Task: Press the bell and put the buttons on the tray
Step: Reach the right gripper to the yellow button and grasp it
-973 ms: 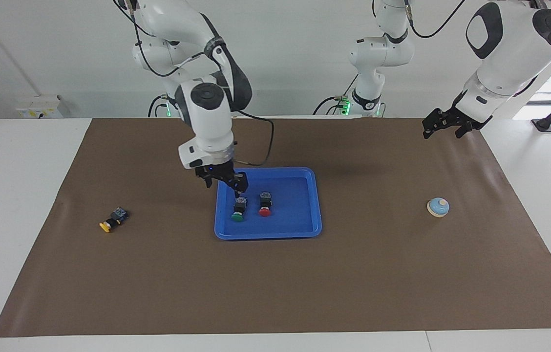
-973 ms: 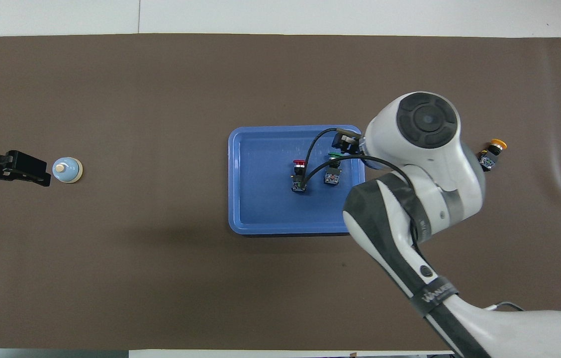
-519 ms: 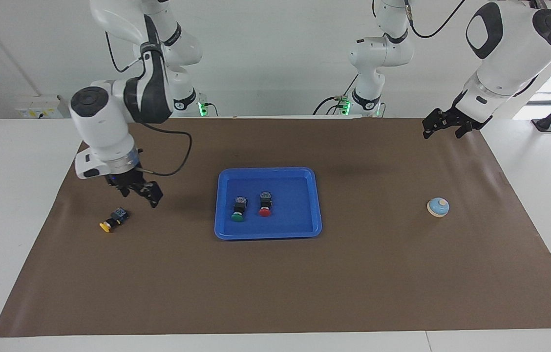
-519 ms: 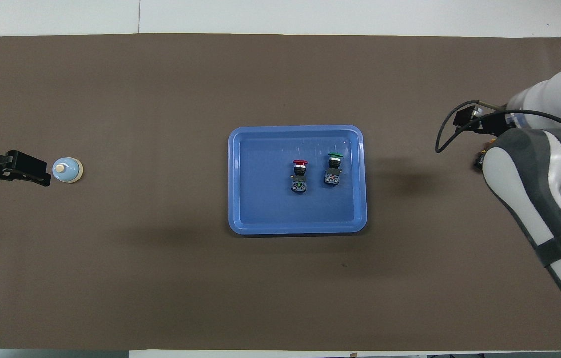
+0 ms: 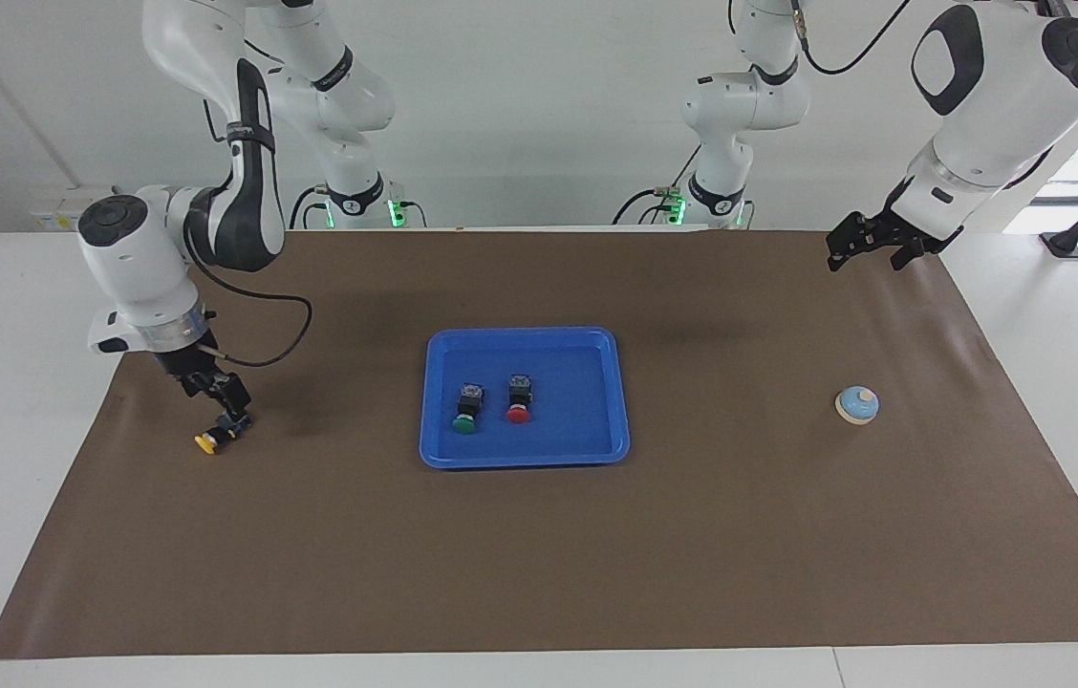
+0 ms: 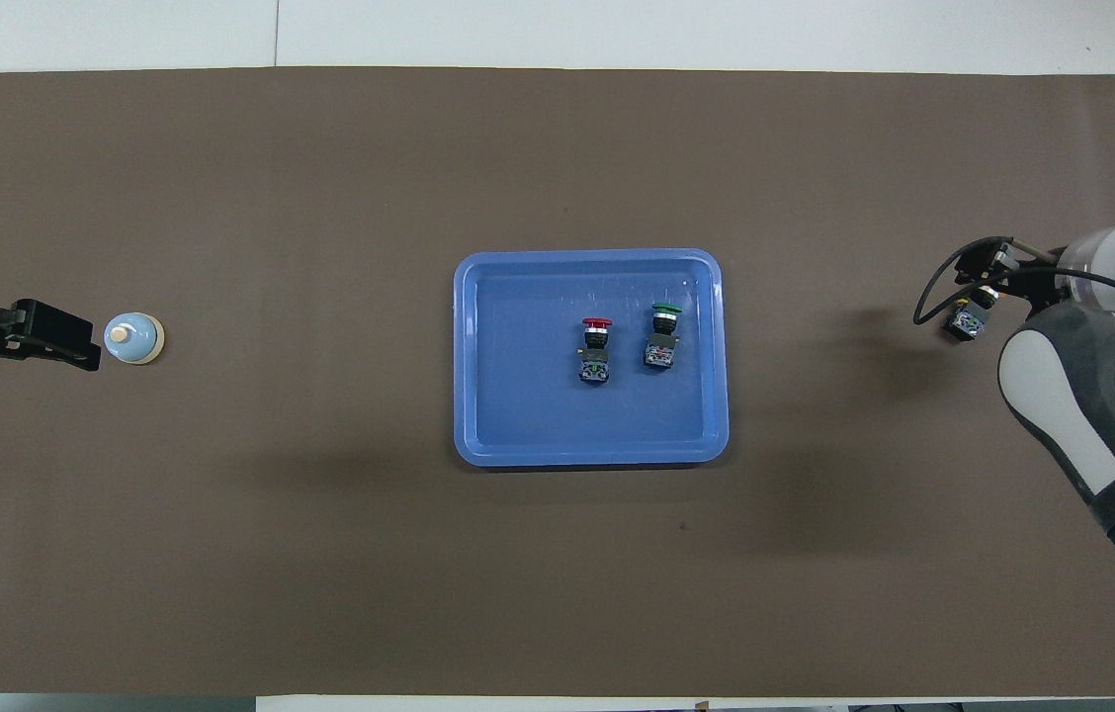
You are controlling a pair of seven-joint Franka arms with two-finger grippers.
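Stock as I read it from my console, starting at the robots' end of the table.

Left gripper (image 5: 869, 247): raised over the brown mat (image 5: 539, 535) at the left arm's end, hanging from a bent arm whose wrist angles down toward the table. Its fingers stand wide open. This arm waits.

Right gripper (image 5: 224, 401): low at the right arm's end of the mat, the forearm folded down from the shoulder with the wrist pointing straight at the table. The fingers (image 5: 235, 394) are at the yellow button (image 5: 217, 434); I cannot tell whether they have closed on it. In the overhead view the wrist covers most of that button and only its bluish end shows.

Tray (image 5: 596, 382): blue, mid-table, flat on the mat.

Green button (image 5: 467, 409): lying in the tray, toward the right arm's side of it, cap pointing away from the robots.

Red button (image 5: 519, 399): lying in the tray just beside the green one, apart from it, cap pointing the same way.

Bell (image 5: 856, 404): on the mat at the left arm's end, farther from the robots than the spot under the left gripper, touching nothing.
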